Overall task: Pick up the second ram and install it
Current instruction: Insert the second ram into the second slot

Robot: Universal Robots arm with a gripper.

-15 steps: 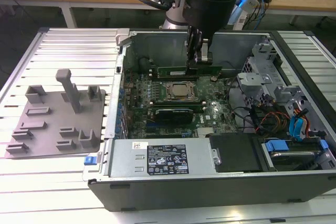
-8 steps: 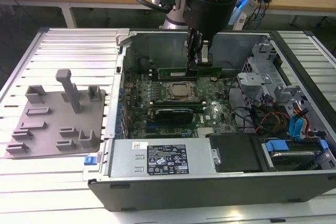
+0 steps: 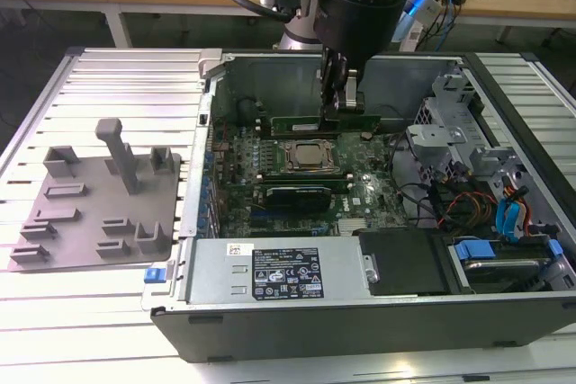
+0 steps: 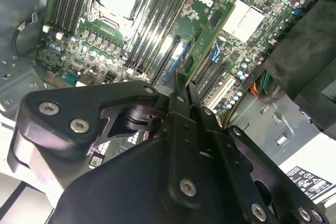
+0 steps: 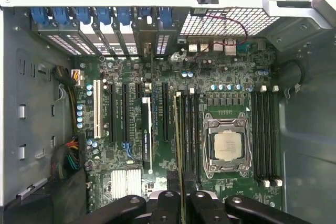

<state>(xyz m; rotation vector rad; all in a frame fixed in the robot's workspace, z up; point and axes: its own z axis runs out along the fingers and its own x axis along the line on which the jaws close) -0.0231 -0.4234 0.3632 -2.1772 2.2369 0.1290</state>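
now: gripper [image 3: 340, 103] jaws pinching the second ram [image 3: 317, 121] on edge, over the memory slots [image 5: 193, 129] just beside the cpu socket [image 5: 227, 146]. risk: if stick sits skewed or off the slot line, pressing down could jam it or flex the motherboard [image 3: 369, 195].

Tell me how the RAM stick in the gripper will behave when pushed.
Probably stiff: the RAM stick juts straight from the gripper, unsagging. Likely light, being thin edge-on in the first wrist view. Perhaps fragile: a bare board.
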